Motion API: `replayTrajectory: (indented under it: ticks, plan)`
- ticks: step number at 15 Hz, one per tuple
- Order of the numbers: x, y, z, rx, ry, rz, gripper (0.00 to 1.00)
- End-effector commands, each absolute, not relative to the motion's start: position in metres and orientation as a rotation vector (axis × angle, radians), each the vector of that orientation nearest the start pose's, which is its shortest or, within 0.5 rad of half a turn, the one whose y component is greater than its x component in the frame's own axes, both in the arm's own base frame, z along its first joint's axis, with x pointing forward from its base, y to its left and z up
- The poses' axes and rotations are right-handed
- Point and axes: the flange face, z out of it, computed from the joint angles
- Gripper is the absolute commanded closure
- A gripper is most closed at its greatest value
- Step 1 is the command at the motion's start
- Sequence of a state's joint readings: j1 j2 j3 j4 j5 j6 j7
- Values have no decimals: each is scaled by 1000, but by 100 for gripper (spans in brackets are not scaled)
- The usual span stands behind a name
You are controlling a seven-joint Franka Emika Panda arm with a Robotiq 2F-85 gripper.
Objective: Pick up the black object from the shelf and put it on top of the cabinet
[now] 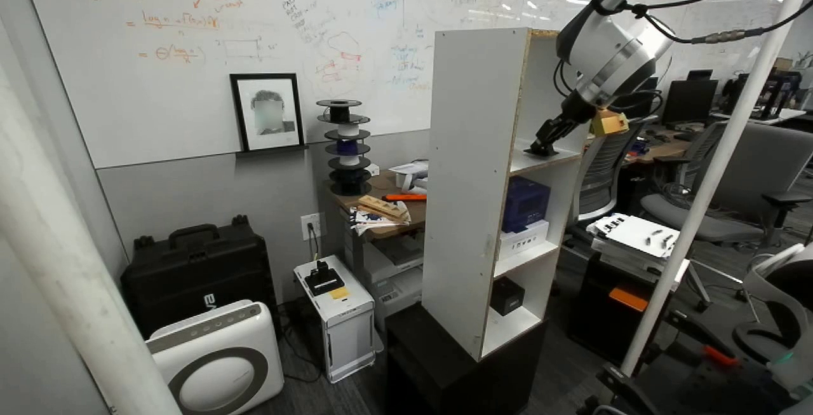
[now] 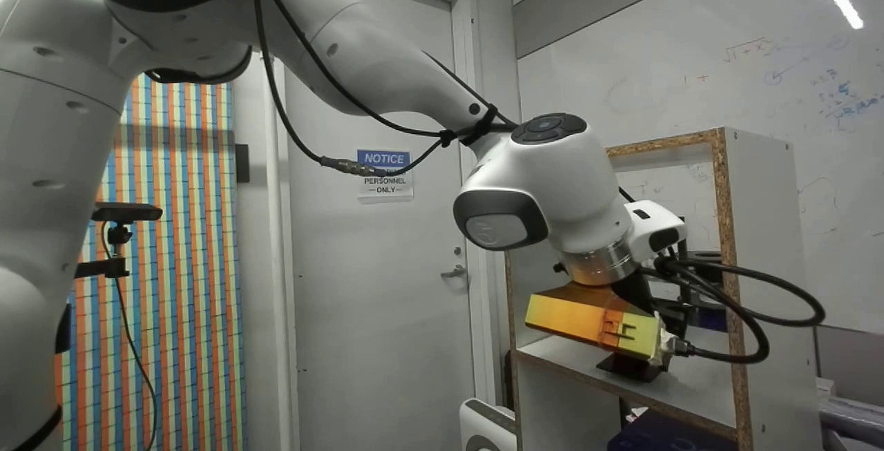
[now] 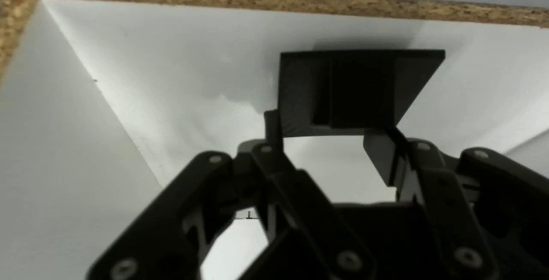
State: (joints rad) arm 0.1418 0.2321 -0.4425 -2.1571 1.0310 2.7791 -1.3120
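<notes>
Gripper (image 3: 328,143) is slanted down through the open front into the top compartment of the cabinet (image 1: 473,167), probably since the top board and walls leave no straight-down approach. Its 2 fingers (image 3: 273,130) are at the black object. Black object (image 3: 362,89) sits flat on the shelf (image 3: 171,44) just behind the raw front edge, which should keep the reach shallow. It's a wide base plate with a narrower raised block; the block is the part to pinch, plate looks too low. 1 finger overlaps the block's edge in the wrist view, can't tell if touching, so can't say if the object is gripped. Cabinet top next, after backing out the front
</notes>
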Motion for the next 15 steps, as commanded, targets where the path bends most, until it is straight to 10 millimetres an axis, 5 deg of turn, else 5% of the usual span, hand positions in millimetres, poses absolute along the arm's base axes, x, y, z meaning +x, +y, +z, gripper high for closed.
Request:
replayTrajectory:
  ticks: [1,6,11,15]
  plan:
    - [519,-208,354,-2954,-151,-905,75]
    - [454,-219,384,-2936,-37,-718,75]
    - [391,-244,456,-2843,138,-677,75]
    - [344,-261,539,-2709,269,-776,75]
